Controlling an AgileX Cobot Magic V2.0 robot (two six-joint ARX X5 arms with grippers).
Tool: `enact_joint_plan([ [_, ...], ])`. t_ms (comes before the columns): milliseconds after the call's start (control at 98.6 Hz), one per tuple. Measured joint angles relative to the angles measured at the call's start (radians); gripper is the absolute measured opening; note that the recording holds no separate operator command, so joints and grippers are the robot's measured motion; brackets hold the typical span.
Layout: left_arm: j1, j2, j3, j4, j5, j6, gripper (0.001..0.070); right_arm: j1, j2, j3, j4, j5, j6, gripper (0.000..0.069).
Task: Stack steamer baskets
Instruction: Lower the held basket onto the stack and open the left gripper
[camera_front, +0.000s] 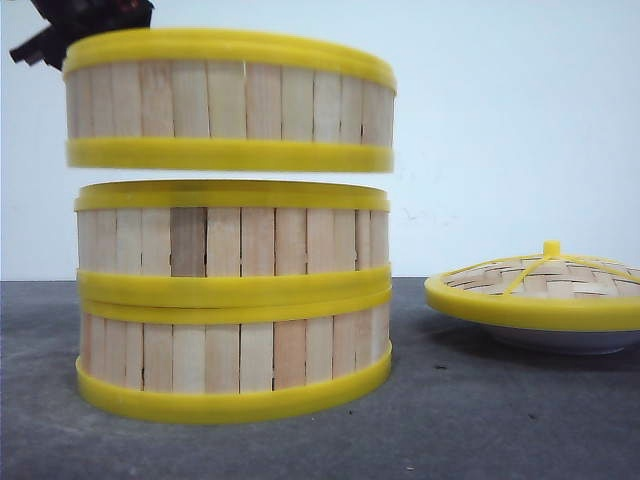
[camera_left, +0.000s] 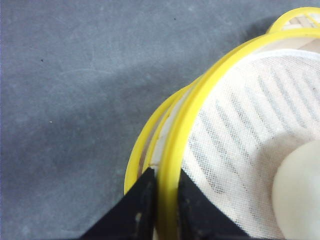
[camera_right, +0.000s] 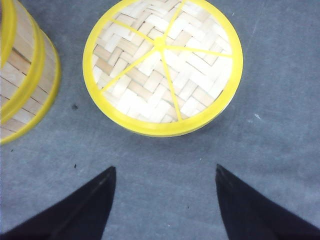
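Dark grey worktop (camera_front: 500, 420) (finely speckled, matte); plain pale wall (camera_front: 500, 130) behind, evenly lit; soft shadows on the grey.

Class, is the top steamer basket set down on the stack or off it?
Off it: the top basket hangs above the two-basket stack, gap visible, left gripper clamping its rim.

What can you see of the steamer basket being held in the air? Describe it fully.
The top steamer basket is round and shallow, with pale vertical wooden slats between bright yellow rims. A white mesh liner covers its floor, with a pale round item inside. It hangs level above the two stacked baskets, a gap between them. The left gripper pinches its rim.
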Motion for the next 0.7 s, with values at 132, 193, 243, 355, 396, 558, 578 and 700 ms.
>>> enact_joint_plan([
  [132,0.000,0.018,0.000,0.001,-0.030,-0.003,0.0027,0.000,0.000,0.000,0.000,0.000,0.000,0.0390],
  [193,0.002,0.020,0.000,0.003,-0.032,-0.003,0.0027,0.000,0.000,0.000,0.000,0.000,0.000,0.0390],
  [243,0.002,0.023,0.000,0.003,-0.032,-0.003,0.0027,0.000,0.000,0.000,0.000,0.000,0.000,0.0390],
  [355,0.002,0.047,0.000,0.007,-0.037,-0.003,0.0027,0.000,0.000,0.000,0.000,0.000,0.000,0.0390],
  [396,0.003,0.058,0.000,0.012,-0.037,-0.003,0.0027,0.000,0.000,0.000,0.000,0.000,0.000,0.0390],
  [558,0.004,0.080,0.001,0.023,-0.037,-0.003,0.0028,0.000,0.000,0.000,0.000,0.000,0.000,0.0390],
  [578,0.004,0.080,0.001,0.024,-0.037,-0.003,0.0029,0.000,0.000,0.000,0.000,0.000,0.000,0.0390],
  [700,0.004,0.081,0.002,0.024,-0.037,-0.003,0.0034,0.000,0.000,0.000,0.000,0.000,0.000,0.0390],
])
